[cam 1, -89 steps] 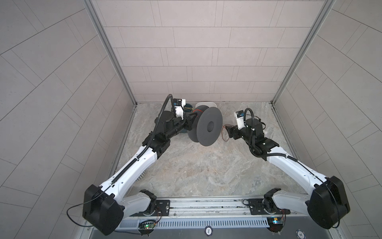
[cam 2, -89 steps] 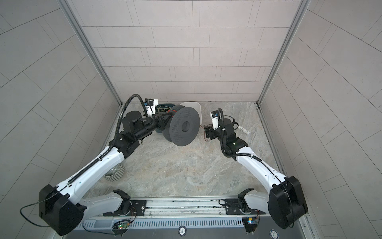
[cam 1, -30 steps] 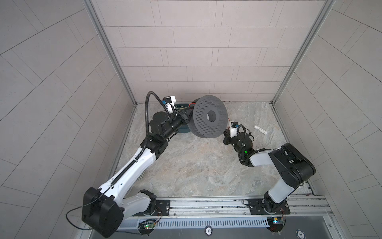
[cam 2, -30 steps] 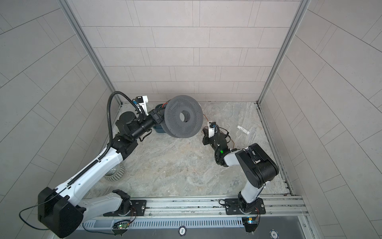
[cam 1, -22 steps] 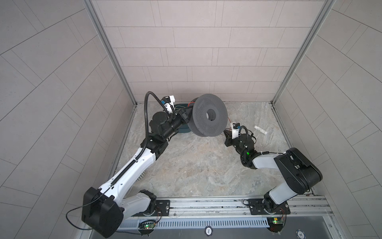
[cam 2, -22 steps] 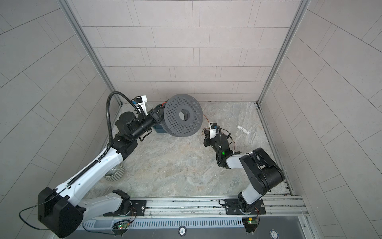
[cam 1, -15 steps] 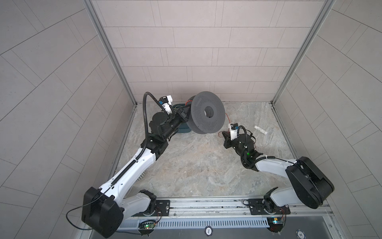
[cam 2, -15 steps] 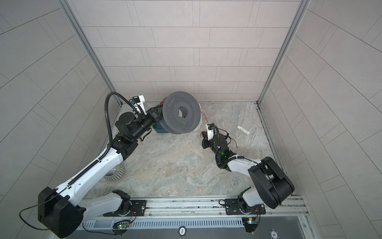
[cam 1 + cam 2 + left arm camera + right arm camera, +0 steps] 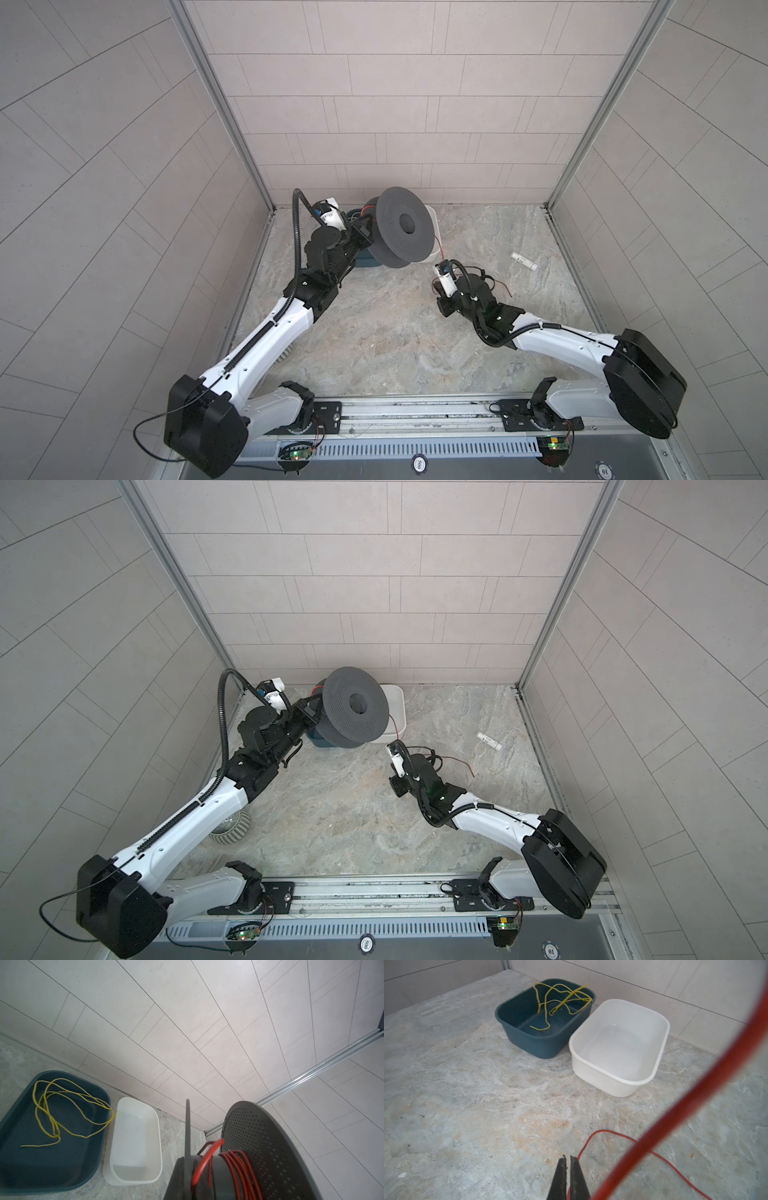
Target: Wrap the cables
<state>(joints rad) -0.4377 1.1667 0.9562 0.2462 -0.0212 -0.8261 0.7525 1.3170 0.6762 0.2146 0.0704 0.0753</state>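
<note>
"Top views, biggest first: where's the grey spool point(image 9: 390, 245)?"
"Held up off the worktop, clamped in the left jaws."
"And the red wire point(image 9: 205, 1158)?"
"Partly wound on the spool's core. The rest trails below the spool to the right jaws, pinched shut on it."

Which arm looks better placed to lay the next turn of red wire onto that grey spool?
Right. The right gripper is shut on the red wire that runs up to the spool; the left gripper is occupied holding that spool aloft.

Bright, even light — edges bowed
</note>
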